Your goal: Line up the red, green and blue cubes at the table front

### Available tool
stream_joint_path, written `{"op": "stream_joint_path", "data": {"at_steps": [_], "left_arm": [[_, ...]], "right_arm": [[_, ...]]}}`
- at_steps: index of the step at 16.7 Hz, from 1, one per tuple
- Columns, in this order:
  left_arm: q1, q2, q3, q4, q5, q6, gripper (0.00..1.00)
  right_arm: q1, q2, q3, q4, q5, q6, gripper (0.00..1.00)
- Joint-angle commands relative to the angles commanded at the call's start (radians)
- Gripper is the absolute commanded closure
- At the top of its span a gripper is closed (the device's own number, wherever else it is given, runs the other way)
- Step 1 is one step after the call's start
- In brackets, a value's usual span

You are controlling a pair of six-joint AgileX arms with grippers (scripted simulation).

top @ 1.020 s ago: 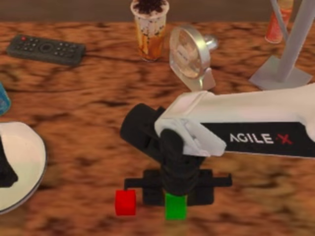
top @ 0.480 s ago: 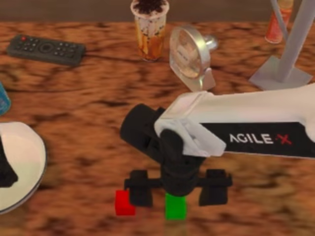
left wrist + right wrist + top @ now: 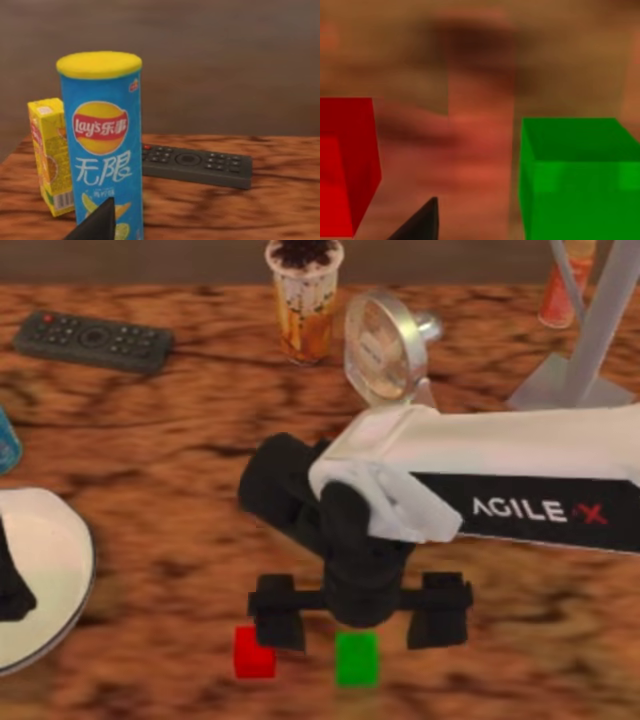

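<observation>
The green cube [image 3: 356, 658] rests on the wooden table [image 3: 170, 450] near its front edge, with the red cube [image 3: 253, 653] a short gap to its left. My right gripper [image 3: 358, 612] hovers just behind the green cube, open, its fingers spread wide and holding nothing. In the right wrist view the red cube [image 3: 345, 165] and green cube [image 3: 577, 177] stand apart, with one dark fingertip [image 3: 425, 222] between them. The blue cube is out of view. My left gripper [image 3: 8, 585] is parked at the left edge over the plate, open.
A white plate [image 3: 60, 550] lies at the left. Along the back stand a black remote [image 3: 95, 340], a drink cup [image 3: 304, 300], a small round fan [image 3: 385, 345] and a grey stand [image 3: 575, 380]. A chips can [image 3: 102, 145] and yellow carton [image 3: 47, 155] fill the left wrist view.
My right gripper let go of the green cube, spread its fingers wide, then drew back and up a little. The green cube stays beside the red one.
</observation>
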Motion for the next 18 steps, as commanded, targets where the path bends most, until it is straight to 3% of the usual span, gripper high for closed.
{"op": "stream_joint_path", "data": {"at_steps": [5,11,14,18], "left_arm": [[0.000,0.000,0.000,0.000,0.000,0.000,0.00],[0.000,0.000,0.000,0.000,0.000,0.000,0.00],[0.000,0.000,0.000,0.000,0.000,0.000,0.00],[0.000,0.000,0.000,0.000,0.000,0.000,0.00]], "right_arm": [[0.007,-0.062,0.101,-0.168,-0.001,-0.003,0.00],[-0.003,-0.054,0.115,-0.176,-0.001,-0.016,0.00],[-0.044,0.000,0.193,-0.202,-0.001,-0.110,0.00],[-0.146,0.122,0.359,-0.262,-0.004,-0.365,0.00]]}}
